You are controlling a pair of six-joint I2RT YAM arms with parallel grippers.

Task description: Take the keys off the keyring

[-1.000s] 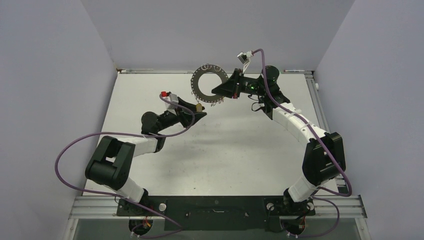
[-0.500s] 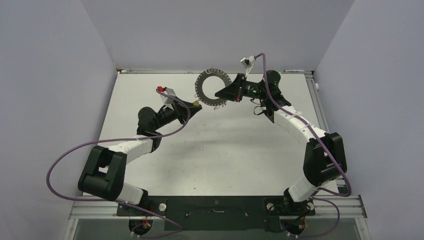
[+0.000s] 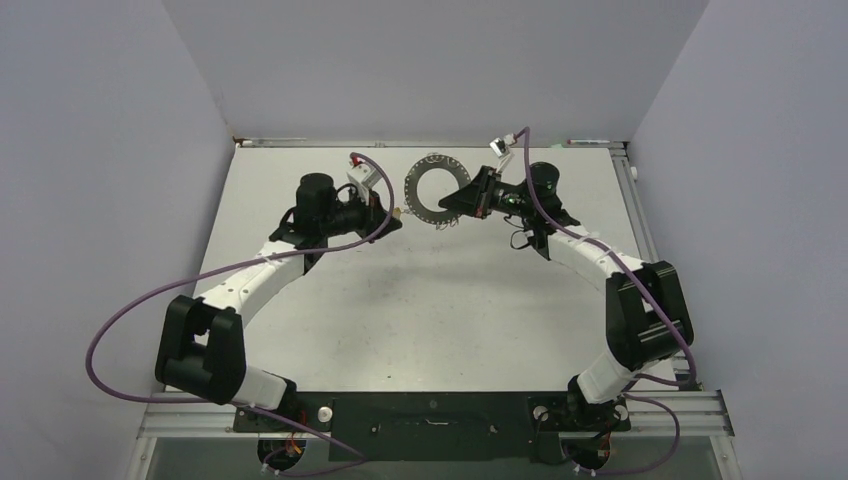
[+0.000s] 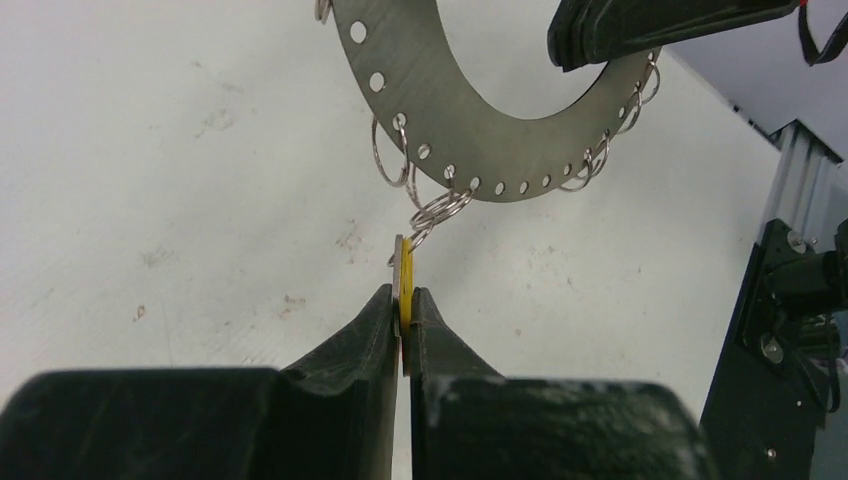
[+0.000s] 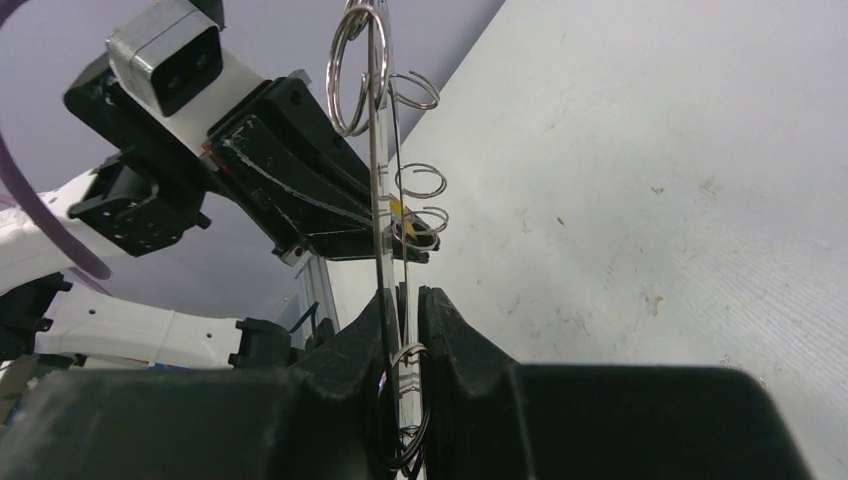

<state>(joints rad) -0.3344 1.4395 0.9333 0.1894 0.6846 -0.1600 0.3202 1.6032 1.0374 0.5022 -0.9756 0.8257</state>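
The keyring [image 3: 437, 187] is a flat grey metal ring with small holes and thin wire loops round its edge, held above the far middle of the table. In the left wrist view the keyring [image 4: 470, 110] fills the top. My right gripper [image 3: 464, 201] is shut on the ring's right edge; in the right wrist view the ring [image 5: 377, 150] stands edge-on between the jaws of that gripper [image 5: 405, 300]. My left gripper [image 4: 403, 295] is shut on a small yellow key [image 4: 405, 275], which hangs from a wire loop [image 4: 436, 212] on the ring's lower edge. The key [image 3: 397, 211] is tiny in the top view.
The white table [image 3: 420, 300] is walled by grey panels at the back and sides. An aluminium rail [image 3: 440, 405] with both arm bases runs along the near edge. Purple cables [image 3: 150, 300] trail from both arms.
The left arm has come down a little, its gripper now shut on the key. The right gripper has carried the ring slightly right and lower.
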